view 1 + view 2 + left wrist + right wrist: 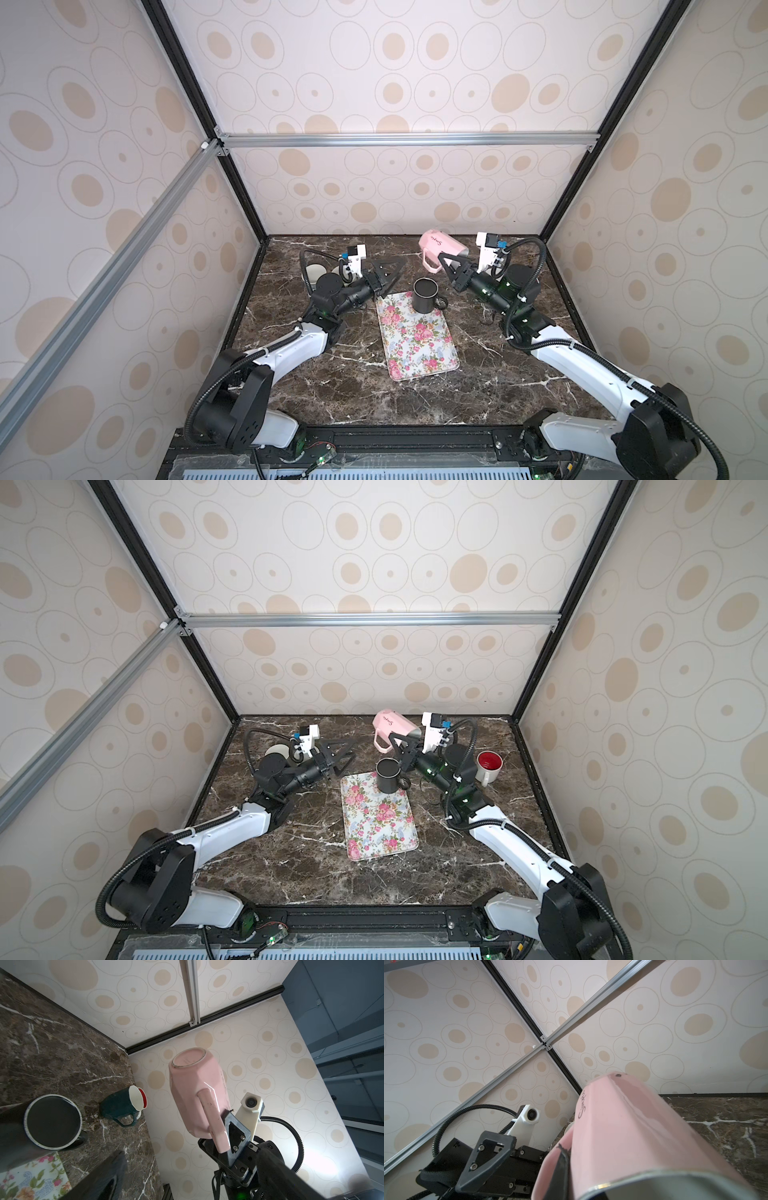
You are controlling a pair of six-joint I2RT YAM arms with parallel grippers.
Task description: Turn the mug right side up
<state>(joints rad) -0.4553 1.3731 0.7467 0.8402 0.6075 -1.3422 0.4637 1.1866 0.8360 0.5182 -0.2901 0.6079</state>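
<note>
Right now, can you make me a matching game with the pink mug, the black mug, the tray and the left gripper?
1 pink mug
2 black mug
3 tray
4 left gripper

A wide open, empty
B flowery, lying flat
C standing mouth up
D up in the air, tipped sideways

Pairs: 1-D, 2-C, 3-B, 4-A

tray [419,349]: bench [519,386] centre
upright mug [425,295]: at tray's far right corner
lifted mug [442,246]: behind it, above bench, in right gripper [451,262] jaws
left gripper [390,274]: left of upright mug
</note>
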